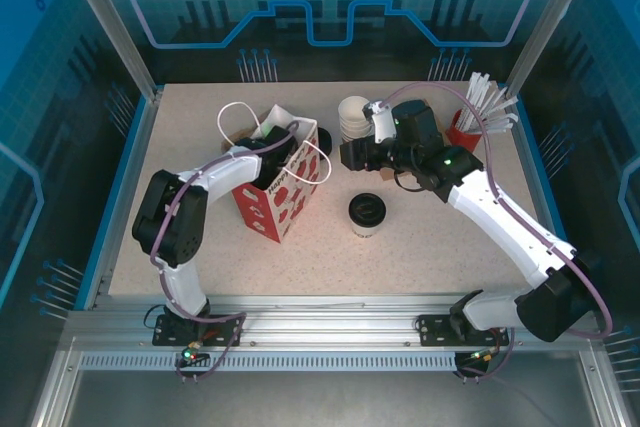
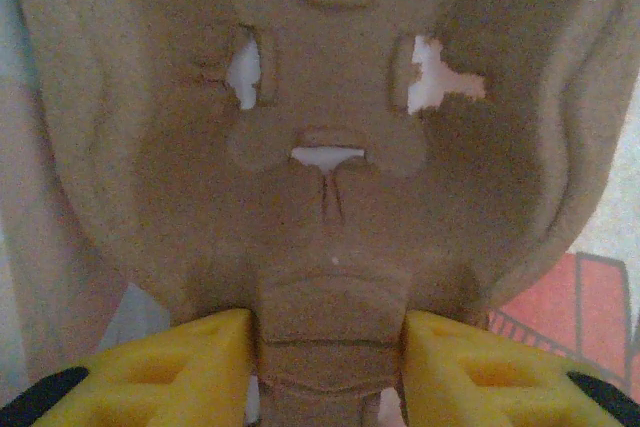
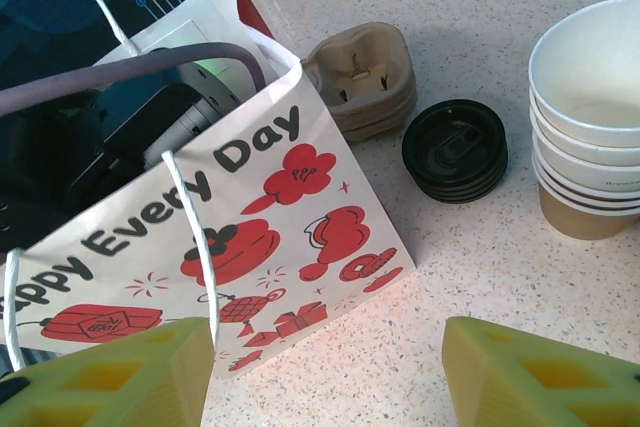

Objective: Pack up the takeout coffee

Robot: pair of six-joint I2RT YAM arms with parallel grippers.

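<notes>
While the takeout coffee point(image 1: 366, 214) stands upright just right of the "...ppy Every Day" paper bag point(image 1: 285, 192), the right gripper point(image 3: 325, 357) hovers beyond it, spread wide and empty; inside the bag, the left gripper point(image 2: 328, 335) straddles a pulp cup carrier point(image 2: 330, 147), grip unclear.

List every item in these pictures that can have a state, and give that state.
takeout coffee: upright, lidded, on the table, outside the bag.
paper bag: standing, mouth open.
left claw: astride a pulp carrier; grip unclear.
right claw: open, empty.
cup stack: upright, lidless.
loose lids: stacked flat.
carrier stack: nested.
</notes>
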